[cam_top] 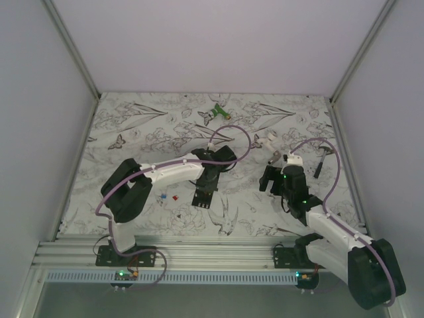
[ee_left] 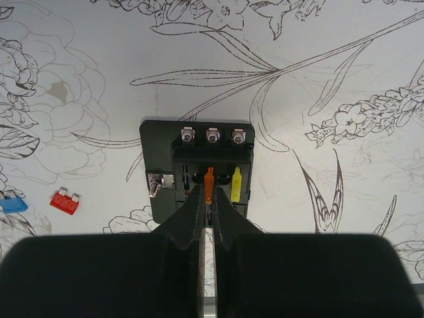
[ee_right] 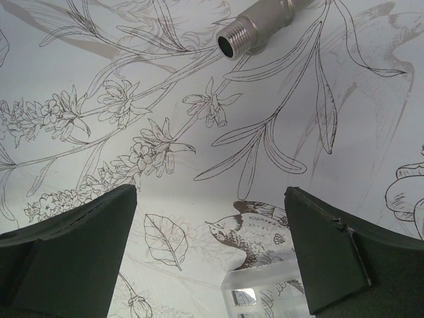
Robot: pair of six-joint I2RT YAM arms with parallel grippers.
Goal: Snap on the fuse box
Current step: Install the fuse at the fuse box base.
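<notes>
The fuse box (ee_left: pixel 159 146) is a flat black block lying on the patterned table, with three screws along its far edge and an orange fuse (ee_left: pixel 209 180) and a yellow fuse (ee_left: pixel 236 185) standing in its slots. My left gripper (ee_left: pixel 209 201) hangs over its near edge, the jaws pinched together with the orange fuse's lower end between the tips. From above, the box (cam_top: pixel 201 197) lies just below that gripper (cam_top: pixel 207 182). My right gripper (ee_right: pixel 211 192) stands wide open to the right (cam_top: pixel 270 185), over a clear plastic piece (ee_right: pixel 265 291) and touching nothing.
A loose red fuse (ee_left: pixel 65 202) and a blue fuse (ee_left: pixel 12 204) lie left of the box. A threaded metal fitting (ee_right: pixel 248 30) lies beyond the right gripper. A green-and-white object (cam_top: pixel 216 114) rests near the back wall. Side walls close in the table.
</notes>
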